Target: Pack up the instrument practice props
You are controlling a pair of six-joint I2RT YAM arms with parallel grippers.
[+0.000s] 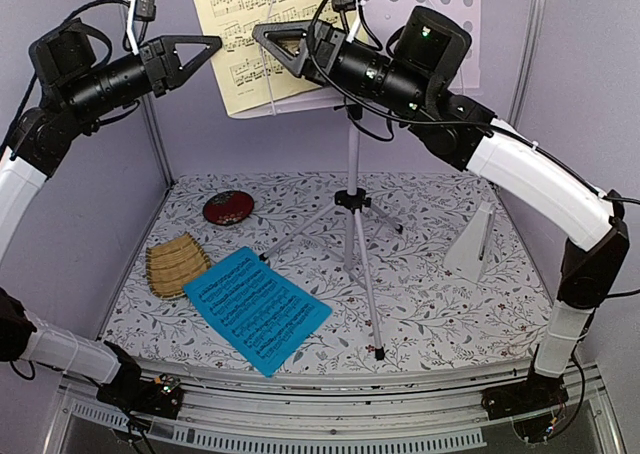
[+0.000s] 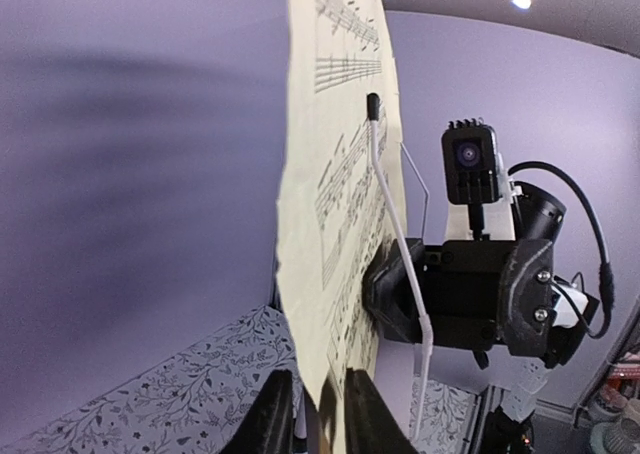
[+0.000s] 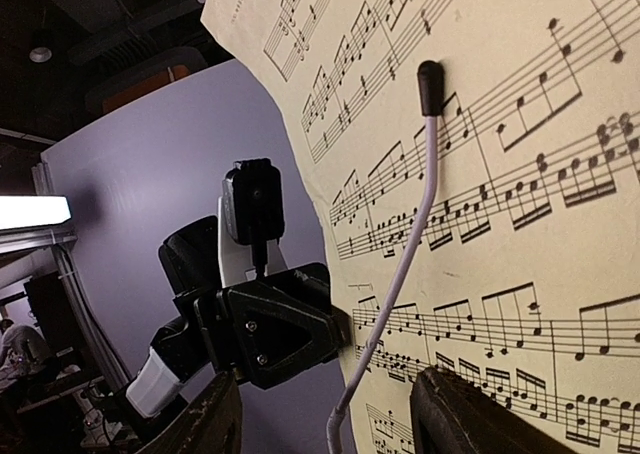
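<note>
**Item: pale-yellow music sheet (image 1: 235, 34).** It stands on the music-stand desk (image 1: 450, 4), high above the bench (image 1: 430, 304), with a white retaining wire (image 3: 400, 264) pressing across its face.

**Left tool (image 2: 320, 416).** Still closing on the sheet's lower left edge, with a finger on either side of the paper.

**Right tool (image 3: 335, 384).** Released, fingers well apart, holding nothing. It hangs before the sheet's face near the wire.

**Step, as judged.** Lifting the sheet off the desk.

**Handling notes.**
- Use the right tool to ease the wire away from the paper first.
- Then draw the sheet sideways and upward, parallel to the desk. Thin paper tears if dragged under the wire.
- Keep the pull gentle, as the tripod legs (image 1: 352, 224) may tip.

**Also unpacked.** The blue music sheet (image 1: 257, 309) and the metronome (image 1: 472, 239) are on the bench.
</note>
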